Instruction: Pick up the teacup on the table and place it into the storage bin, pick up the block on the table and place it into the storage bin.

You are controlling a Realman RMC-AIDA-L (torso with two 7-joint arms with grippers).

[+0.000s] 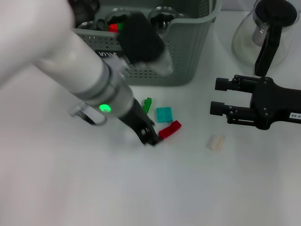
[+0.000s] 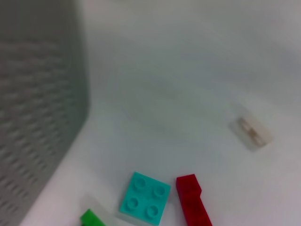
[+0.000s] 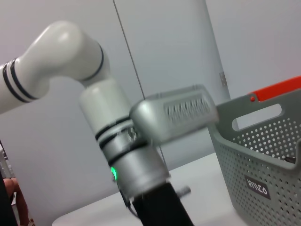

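Note:
The grey-green storage bin (image 1: 190,52) stands at the back of the table, and its perforated wall (image 2: 37,117) fills one side of the left wrist view. Glass teacups (image 1: 164,14) lie inside it. In front of it lie a red block (image 1: 170,129), a teal block (image 1: 164,114) and a green block (image 1: 147,104). A pale translucent block (image 1: 216,142) lies further right. My left gripper (image 1: 148,135) is low over the table, its dark tip right at the red block's left end. The left wrist view shows the red block (image 2: 193,202), teal block (image 2: 145,197) and pale block (image 2: 250,132). My right gripper (image 1: 220,96) hovers open at the right, holding nothing.
A glass carafe (image 1: 270,33) with a black handle stands at the back right, behind the right gripper. The white left arm (image 3: 136,160) crosses in front of the bin's (image 3: 263,155) left half. Small red and green pieces (image 1: 115,26) show inside the bin.

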